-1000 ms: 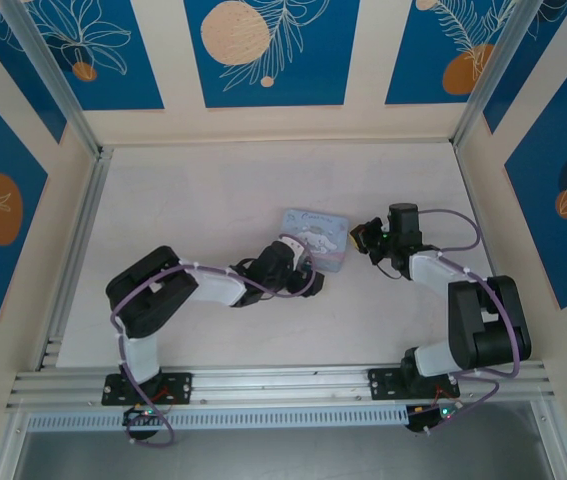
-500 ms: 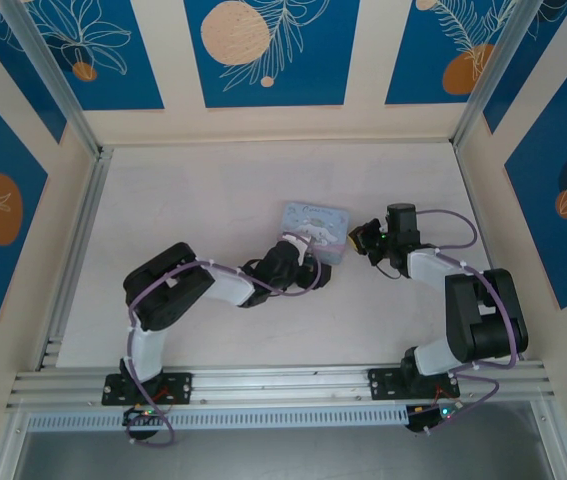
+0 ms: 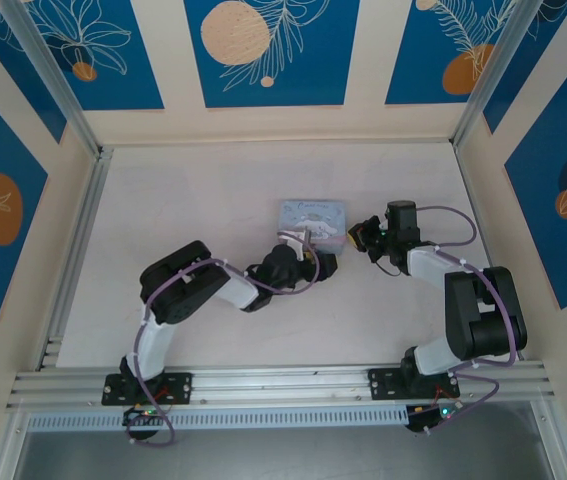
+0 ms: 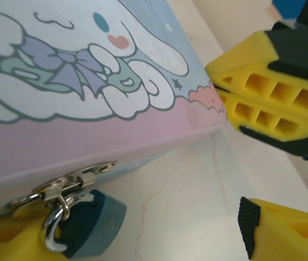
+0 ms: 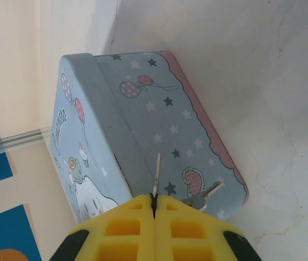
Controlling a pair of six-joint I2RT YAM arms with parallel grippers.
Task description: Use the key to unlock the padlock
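well, the padlock (image 4: 86,224), likely light, stiff and slippery, hangs from the tin (image 4: 143,133) by the open left fingers (image 4: 289,234), best pinched by its body, while the right fingers (image 5: 126,228) clamp the key (image 5: 156,171).

Left claw (image 3: 311,257) has pushed forward; the tin (image 3: 312,218) has slid farther back and straightened.

The tin (image 3: 312,222) sits mid-desk (image 3: 193,200), with the padlock (image 4: 91,225) hanging on its near side between the fingers of the left claw (image 3: 311,256), and just right of the tin the right claw (image 3: 363,238) holds the key (image 5: 156,173).
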